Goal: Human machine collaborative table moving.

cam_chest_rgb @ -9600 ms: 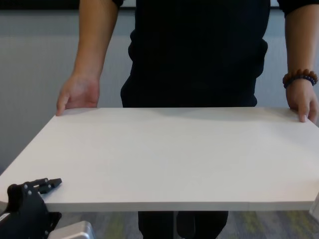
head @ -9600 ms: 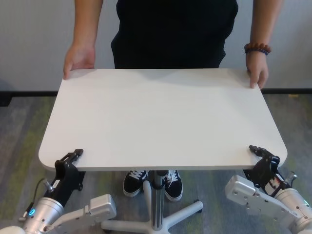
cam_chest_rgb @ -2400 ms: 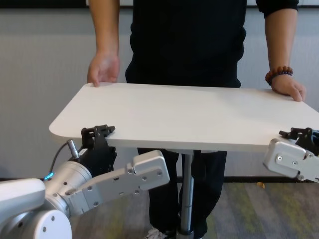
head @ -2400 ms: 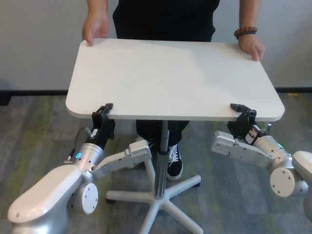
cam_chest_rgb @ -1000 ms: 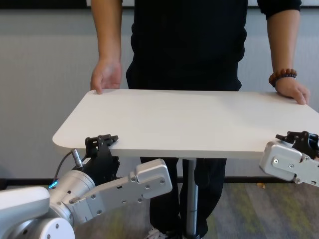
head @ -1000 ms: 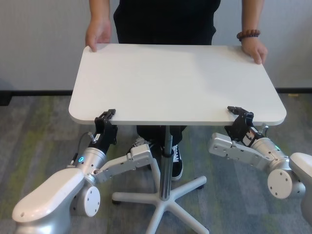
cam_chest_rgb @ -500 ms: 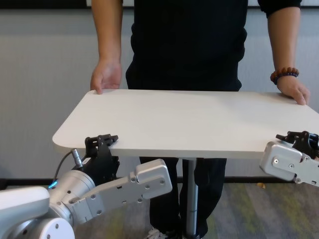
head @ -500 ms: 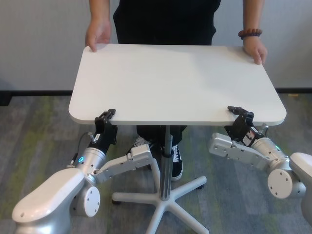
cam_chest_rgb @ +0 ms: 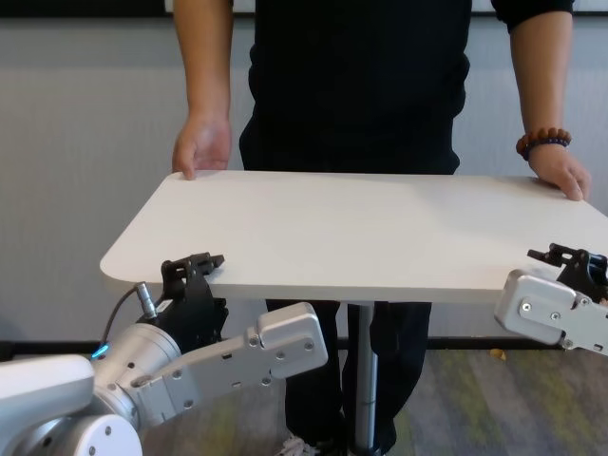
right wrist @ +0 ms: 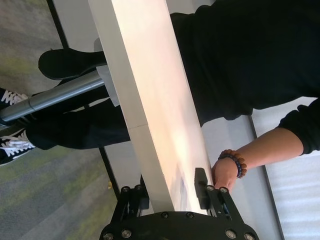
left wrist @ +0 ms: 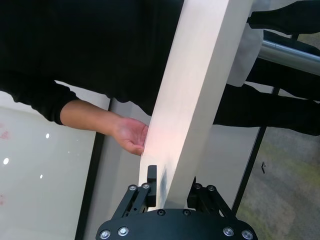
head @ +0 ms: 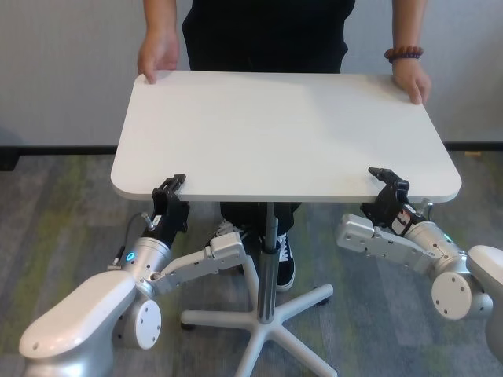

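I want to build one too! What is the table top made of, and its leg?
The table top looks like matte white laminated board: flat, dull, pale core at its edge. Its pedestal leg looks like shiny silver metal. Both grippers, left and right, sit at its near edge.

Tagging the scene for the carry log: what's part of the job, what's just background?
In the job:
- white rectangular table top on silver pedestal
- person in black shirt
- left gripper, right gripper, at the near edge

Background:
- grey carpet
- grey wall

light: bright, even, pretty much indoor overhead
glare: warm pinkish sheen on the table (left wrist: pixel 175 125) edge, both wrist views
shadows: soft
blur: none really
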`<action>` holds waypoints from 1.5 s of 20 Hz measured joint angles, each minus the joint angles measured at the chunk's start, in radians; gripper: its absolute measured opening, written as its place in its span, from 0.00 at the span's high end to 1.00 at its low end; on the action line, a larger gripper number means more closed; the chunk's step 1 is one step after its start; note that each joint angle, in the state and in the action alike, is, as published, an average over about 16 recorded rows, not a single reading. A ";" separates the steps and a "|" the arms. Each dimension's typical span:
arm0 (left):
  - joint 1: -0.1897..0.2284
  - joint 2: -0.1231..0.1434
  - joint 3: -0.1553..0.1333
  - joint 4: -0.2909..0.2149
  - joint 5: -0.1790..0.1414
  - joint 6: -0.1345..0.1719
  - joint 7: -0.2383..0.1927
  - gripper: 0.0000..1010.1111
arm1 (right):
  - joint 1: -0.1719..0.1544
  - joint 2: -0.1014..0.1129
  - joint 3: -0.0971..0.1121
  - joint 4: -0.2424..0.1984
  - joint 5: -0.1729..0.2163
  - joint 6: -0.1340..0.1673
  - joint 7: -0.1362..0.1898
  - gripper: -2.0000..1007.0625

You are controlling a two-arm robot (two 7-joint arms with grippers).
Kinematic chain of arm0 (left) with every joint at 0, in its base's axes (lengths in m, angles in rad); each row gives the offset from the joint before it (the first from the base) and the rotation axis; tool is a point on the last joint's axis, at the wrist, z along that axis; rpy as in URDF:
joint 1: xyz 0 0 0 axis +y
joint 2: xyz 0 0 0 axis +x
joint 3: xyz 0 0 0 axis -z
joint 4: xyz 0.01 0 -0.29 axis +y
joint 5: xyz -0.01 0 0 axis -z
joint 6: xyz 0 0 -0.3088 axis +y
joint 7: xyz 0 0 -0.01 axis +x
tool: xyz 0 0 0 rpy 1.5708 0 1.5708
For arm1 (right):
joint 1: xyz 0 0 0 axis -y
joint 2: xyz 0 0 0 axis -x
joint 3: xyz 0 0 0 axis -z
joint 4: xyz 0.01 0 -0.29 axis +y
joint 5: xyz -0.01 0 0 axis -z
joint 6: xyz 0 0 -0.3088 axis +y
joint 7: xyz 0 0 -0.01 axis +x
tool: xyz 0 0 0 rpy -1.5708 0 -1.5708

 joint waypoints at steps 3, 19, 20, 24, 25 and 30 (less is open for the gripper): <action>0.005 0.003 0.000 -0.009 0.002 0.004 0.000 0.58 | -0.001 0.001 0.000 -0.001 0.000 -0.001 0.002 0.42; 0.238 0.115 -0.094 -0.392 -0.111 0.043 -0.156 0.12 | -0.195 0.057 0.061 -0.280 0.116 -0.001 0.106 0.03; 0.260 0.122 -0.110 -0.427 -0.135 0.040 -0.176 0.10 | -0.216 0.060 0.072 -0.308 0.140 -0.007 0.121 0.02; 0.343 0.141 -0.177 -0.551 -0.244 0.022 -0.254 0.04 | -0.291 0.064 0.116 -0.409 0.254 -0.046 0.185 0.00; 0.360 0.143 -0.194 -0.578 -0.272 0.017 -0.270 0.03 | -0.307 0.063 0.127 -0.431 0.285 -0.058 0.202 0.00; 0.432 0.137 -0.276 -0.697 -0.410 -0.004 -0.339 0.01 | -0.359 0.048 0.178 -0.521 0.444 -0.126 0.287 0.00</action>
